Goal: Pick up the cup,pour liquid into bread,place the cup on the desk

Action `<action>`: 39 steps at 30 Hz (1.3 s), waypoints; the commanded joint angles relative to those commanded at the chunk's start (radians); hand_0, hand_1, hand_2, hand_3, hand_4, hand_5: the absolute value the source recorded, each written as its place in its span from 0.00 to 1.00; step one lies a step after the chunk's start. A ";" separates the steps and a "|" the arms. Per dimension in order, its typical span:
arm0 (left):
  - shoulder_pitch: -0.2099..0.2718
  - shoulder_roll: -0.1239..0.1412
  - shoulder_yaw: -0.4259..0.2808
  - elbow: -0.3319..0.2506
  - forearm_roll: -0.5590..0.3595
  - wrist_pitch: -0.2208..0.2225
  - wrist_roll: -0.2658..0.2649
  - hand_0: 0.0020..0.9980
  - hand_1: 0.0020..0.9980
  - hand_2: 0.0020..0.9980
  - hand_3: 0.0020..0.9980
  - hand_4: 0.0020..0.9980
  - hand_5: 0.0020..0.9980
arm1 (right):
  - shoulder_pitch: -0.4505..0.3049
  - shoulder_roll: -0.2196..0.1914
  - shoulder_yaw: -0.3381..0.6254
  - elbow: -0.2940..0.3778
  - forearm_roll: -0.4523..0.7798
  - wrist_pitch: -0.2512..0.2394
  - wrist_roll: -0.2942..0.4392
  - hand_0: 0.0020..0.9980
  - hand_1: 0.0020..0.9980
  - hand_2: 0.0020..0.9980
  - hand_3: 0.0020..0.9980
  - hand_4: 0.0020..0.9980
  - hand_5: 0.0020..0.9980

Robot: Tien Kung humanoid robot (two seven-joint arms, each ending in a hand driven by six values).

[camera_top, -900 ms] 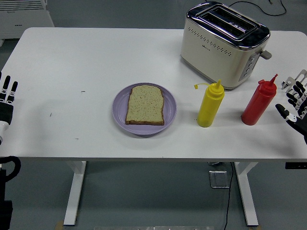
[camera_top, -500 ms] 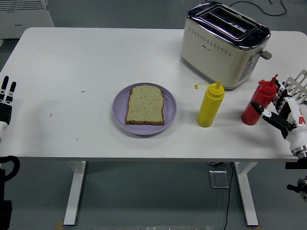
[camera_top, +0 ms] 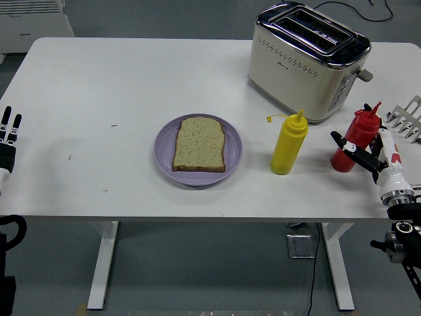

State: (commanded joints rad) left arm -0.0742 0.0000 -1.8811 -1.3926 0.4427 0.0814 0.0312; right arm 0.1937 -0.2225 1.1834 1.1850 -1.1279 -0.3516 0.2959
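One white table. One cream toaster at far right, close to the far edge. One purple plate near centre holding one bread slice. Two squeeze bottles, no cup in view — yellow bottle right of the plate, red bottle further right near the table's right edge. Wide bare table left of the plate. Right hand at the red bottle, fingers open around its middle and upper body — not yet closed on it. Left hand at left edge, fingers straight, released, holding nothing.
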 joint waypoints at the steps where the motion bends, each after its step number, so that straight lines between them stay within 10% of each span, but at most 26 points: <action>1: 0.001 0.000 0.000 0.000 0.000 0.000 0.000 0.78 0.74 0.73 0.69 0.57 1.00 | 0.004 0.002 -0.007 -0.002 0.012 -0.014 0.001 0.88 0.83 0.85 0.96 0.97 0.37; 9: 0.004 0.000 0.001 0.001 -0.001 0.001 -0.001 0.78 0.74 0.73 0.69 0.57 1.00 | 0.020 0.011 -0.058 -0.004 0.119 -0.070 0.018 0.76 0.72 0.69 0.84 0.96 0.37; 10: 0.004 0.000 0.001 0.001 -0.001 0.001 -0.001 0.78 0.74 0.73 0.69 0.57 1.00 | 0.024 0.013 -0.065 -0.004 0.139 -0.075 0.027 0.59 0.57 0.51 0.60 0.93 0.33; 15: 0.005 0.000 0.003 0.001 -0.001 0.001 -0.001 0.78 0.74 0.73 0.69 0.57 1.00 | 0.036 0.019 -0.082 -0.001 0.201 -0.097 0.053 0.59 0.57 0.51 0.60 0.93 0.33; 16: 0.006 0.000 0.004 0.001 0.000 0.001 0.000 0.78 0.74 0.73 0.69 0.57 1.00 | 0.039 0.021 -0.085 -0.001 0.211 -0.105 0.058 0.40 0.38 0.36 0.39 0.91 0.30; 21: 0.007 0.000 0.005 0.001 0.000 0.001 0.000 0.78 0.74 0.73 0.69 0.57 1.00 | 0.046 0.027 -0.094 -0.005 0.236 -0.126 0.062 0.40 0.38 0.36 0.39 0.91 0.30; 22: 0.007 0.000 0.005 0.001 0.000 0.001 0.000 0.78 0.74 0.73 0.69 0.57 1.00 | 0.047 0.028 -0.097 -0.007 0.247 -0.137 0.065 0.25 0.24 0.27 0.30 0.93 0.33; 28: 0.009 0.000 0.005 0.001 0.000 0.002 -0.001 0.79 0.74 0.73 0.69 0.57 1.00 | 0.051 0.036 -0.105 -0.013 0.287 -0.164 0.074 0.16 0.15 0.23 0.25 0.91 0.30; 39: 0.010 0.000 0.003 0.001 -0.001 0.002 -0.001 0.79 0.74 0.73 0.69 0.57 1.00 | 0.054 0.037 -0.103 0.001 0.332 -0.155 0.076 0.19 0.17 0.24 0.25 0.89 0.28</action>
State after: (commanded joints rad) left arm -0.0637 0.0000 -1.8777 -1.3913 0.4420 0.0831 0.0306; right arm 0.2472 -0.1852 1.0808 1.1858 -0.7957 -0.5061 0.3720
